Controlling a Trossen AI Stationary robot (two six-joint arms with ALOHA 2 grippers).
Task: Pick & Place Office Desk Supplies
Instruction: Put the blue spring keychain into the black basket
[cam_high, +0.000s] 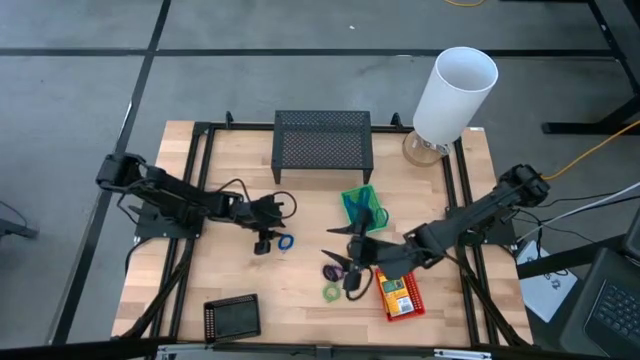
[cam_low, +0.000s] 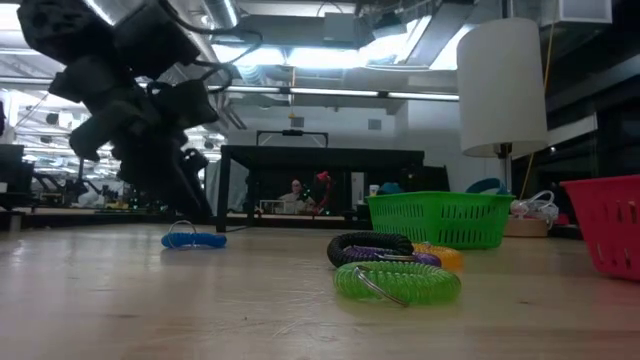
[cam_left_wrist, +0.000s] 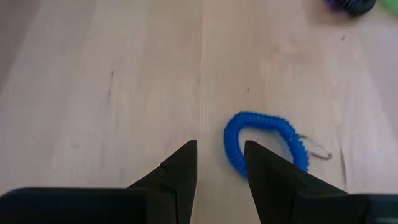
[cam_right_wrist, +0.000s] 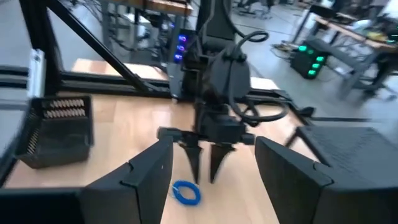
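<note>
This is a robotics lab or workshop floor, not a home or an office. A wooden table (cam_high: 300, 280) sits inside a black metal frame (cam_high: 205, 180) on a bare grey concrete floor (cam_high: 80, 90) marked with dark lines. Beyond the table the low view shows an open industrial ceiling with exposed ducts and long strip lights (cam_low: 300, 92), and rows of workbenches (cam_low: 60, 205) reaching far back, with a person (cam_low: 295, 195) seated at one. The right wrist view shows more benches loaded with electronics, green indicator lights (cam_right_wrist: 305, 50) glowing. A yellow cable (cam_high: 590, 150) and a laptop (cam_high: 610, 300) lie beside the table
</note>
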